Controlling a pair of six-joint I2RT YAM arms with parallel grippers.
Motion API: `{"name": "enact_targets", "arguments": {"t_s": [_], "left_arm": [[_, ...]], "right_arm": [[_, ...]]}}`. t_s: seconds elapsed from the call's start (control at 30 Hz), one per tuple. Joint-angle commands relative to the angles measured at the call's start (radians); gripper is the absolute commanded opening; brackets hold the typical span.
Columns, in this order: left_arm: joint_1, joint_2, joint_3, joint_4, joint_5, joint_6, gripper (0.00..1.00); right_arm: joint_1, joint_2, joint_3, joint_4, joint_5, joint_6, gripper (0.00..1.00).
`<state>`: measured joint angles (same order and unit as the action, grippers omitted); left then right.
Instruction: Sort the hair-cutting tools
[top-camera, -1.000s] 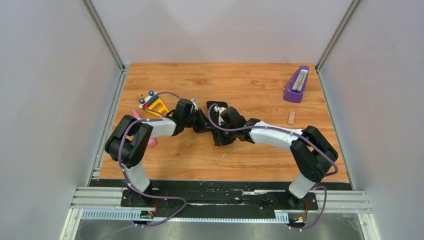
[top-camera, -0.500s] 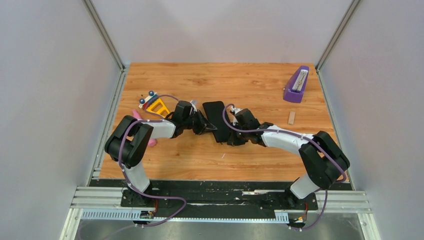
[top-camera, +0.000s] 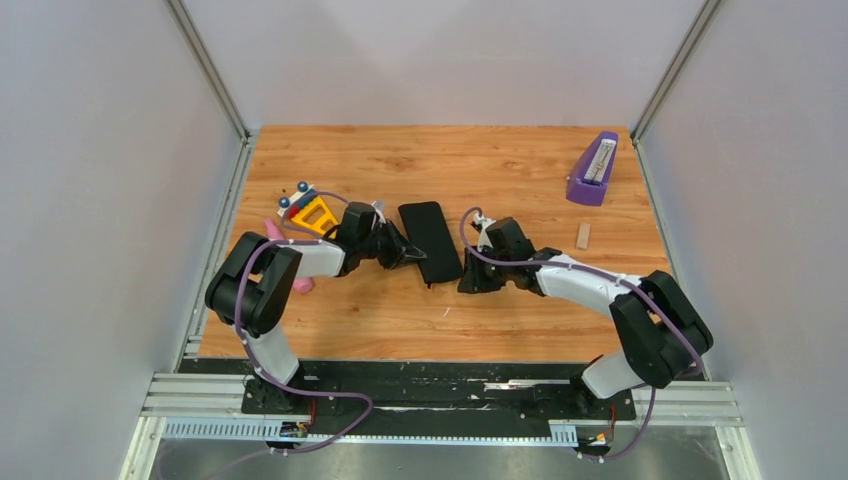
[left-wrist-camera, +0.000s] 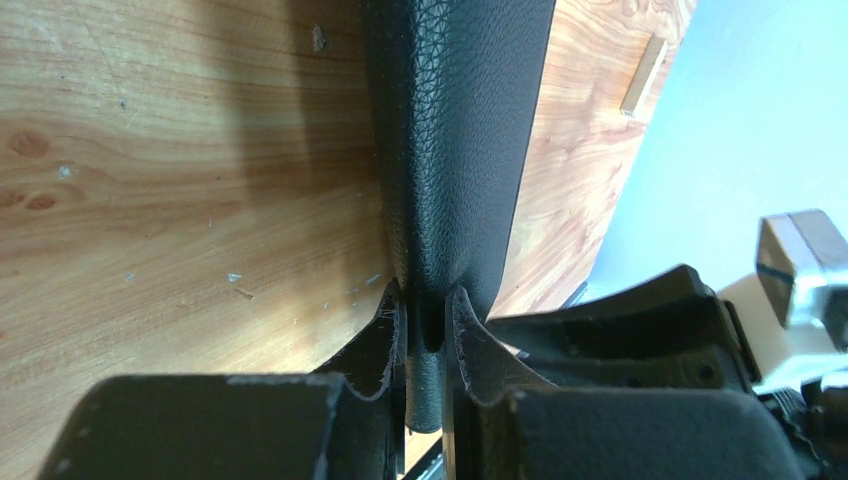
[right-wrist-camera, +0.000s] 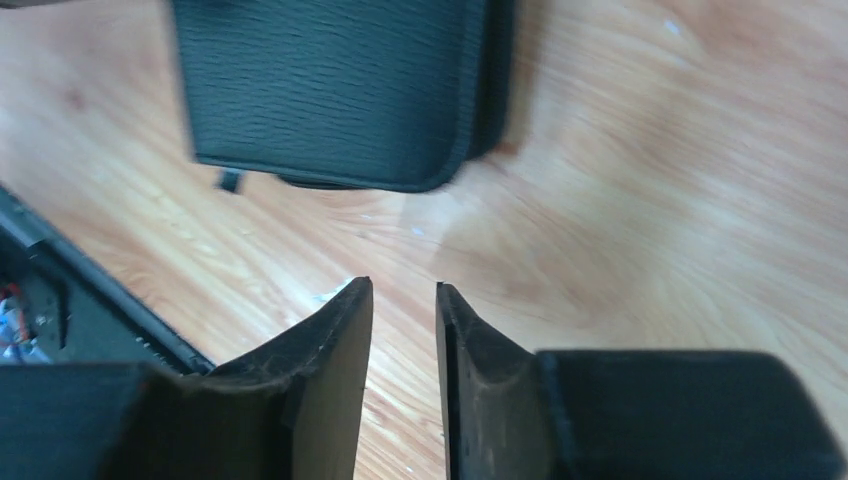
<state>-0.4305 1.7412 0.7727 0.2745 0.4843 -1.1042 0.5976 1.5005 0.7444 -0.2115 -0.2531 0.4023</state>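
No hair-cutting tools show in any view. A black rectangular zip case (top-camera: 430, 241) lies closed in the middle of the wooden table. My left gripper (top-camera: 404, 254) is shut on the case's left edge. In the left wrist view the textured case (left-wrist-camera: 455, 150) runs away from the left gripper (left-wrist-camera: 427, 300), its rim pinched between both fingers. My right gripper (top-camera: 468, 281) sits just right of the case's near end, apart from it. In the right wrist view the right gripper (right-wrist-camera: 403, 287) stands slightly open over bare wood, with the case (right-wrist-camera: 330, 90) ahead of it.
A purple wedge-shaped object (top-camera: 593, 168) stands at the back right, with a small wooden block (top-camera: 583, 235) nearer. A yellow and blue toy (top-camera: 312, 210) and a pink object (top-camera: 272, 228) lie behind my left arm. Grey walls close in three sides.
My right gripper has opened, come off the case and drawn back to the right. The case is uncovered and lies flat. My left gripper keeps its hold on the edge.
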Motion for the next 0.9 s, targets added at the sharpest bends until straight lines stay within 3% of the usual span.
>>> {"name": "enact_targets", "arguments": {"t_s": [0.0, 0.2, 0.57, 0.87], "left_arm": [[-0.007, -0.032, -0.019, 0.022, -0.076, -0.033, 0.09], [-0.052, -0.037, -0.002, 0.012, -0.115, -0.064, 0.12], [-0.063, -0.070, 0.010, -0.027, -0.163, -0.064, 0.16], [-0.065, -0.061, 0.011, -0.023, -0.168, -0.062, 0.16]], "right_arm": [[0.047, -0.057, 0.012, 0.171, -0.111, 0.008, 0.35], [0.161, 0.009, 0.131, 0.123, 0.057, -0.017, 0.42], [0.288, 0.173, 0.315, -0.110, 0.428, -0.007, 0.41], [0.344, 0.210, 0.372, -0.223, 0.499, -0.004, 0.37]]}}
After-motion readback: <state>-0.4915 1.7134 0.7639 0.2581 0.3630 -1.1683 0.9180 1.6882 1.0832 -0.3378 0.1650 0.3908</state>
